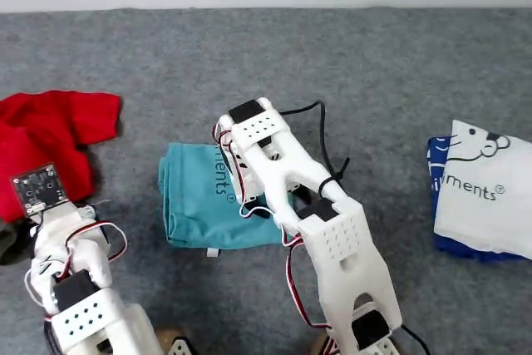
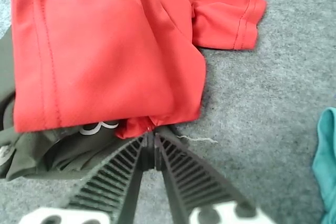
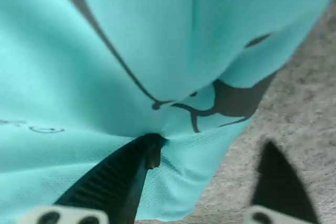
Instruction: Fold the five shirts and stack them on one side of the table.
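Note:
A crumpled red shirt [image 1: 50, 135] lies at the table's left, partly over a dark olive shirt [image 2: 47, 153]. My left gripper [image 2: 153, 139] is shut, its tips hovering over the red shirt [image 2: 105, 56] at its near edge. A folded teal shirt [image 1: 204, 205] lies in the middle. My right gripper [image 3: 210, 150] stands open over the teal shirt [image 3: 131, 51], one finger [image 3: 126, 174] pressing into the cloth near its edge and the other over grey carpet. A folded white shirt [image 1: 490, 197] rests on a folded blue shirt [image 1: 465, 247] at the right.
Grey carpet [image 1: 374, 81] covers the table. The right arm [image 1: 332, 239] stretches from the front edge across the teal shirt's right side. The left arm [image 1: 66, 276] rises at the front left. Open carpet lies between the teal shirt and the right-hand stack.

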You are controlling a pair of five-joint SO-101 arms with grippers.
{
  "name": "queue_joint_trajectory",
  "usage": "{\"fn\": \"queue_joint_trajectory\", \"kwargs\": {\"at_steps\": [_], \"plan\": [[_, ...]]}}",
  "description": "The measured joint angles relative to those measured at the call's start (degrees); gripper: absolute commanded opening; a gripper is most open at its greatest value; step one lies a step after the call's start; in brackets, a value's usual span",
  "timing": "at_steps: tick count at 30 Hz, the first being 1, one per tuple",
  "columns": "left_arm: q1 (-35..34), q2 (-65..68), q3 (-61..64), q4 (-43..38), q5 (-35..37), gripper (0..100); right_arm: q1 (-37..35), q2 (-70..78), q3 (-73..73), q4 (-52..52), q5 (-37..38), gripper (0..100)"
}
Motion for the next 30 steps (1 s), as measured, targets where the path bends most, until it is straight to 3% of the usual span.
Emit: {"fn": "queue_joint_trajectory", "kwargs": {"at_steps": [3,13,17,22,30], "plan": [[0.0,0.0,0.0,0.0,0.0,2,0.0,0.44,-0.09,0.0,0.09,0.5],[0.09,0.0,0.0,0.0,0.0,2,2.37,-0.18,-0.09,0.44,6.95,1.0],[0.0,0.0,0.0,0.0,0.0,2,6.42,-3.52,0.97,0.44,14.77,0.9],[0.09,0.0,0.0,0.0,0.0,2,14.95,-7.74,0.97,0.44,34.46,0.9],[0.09,0.0,0.0,0.0,0.0,2,26.02,-8.53,-5.01,-5.36,78.24,0.9]]}}
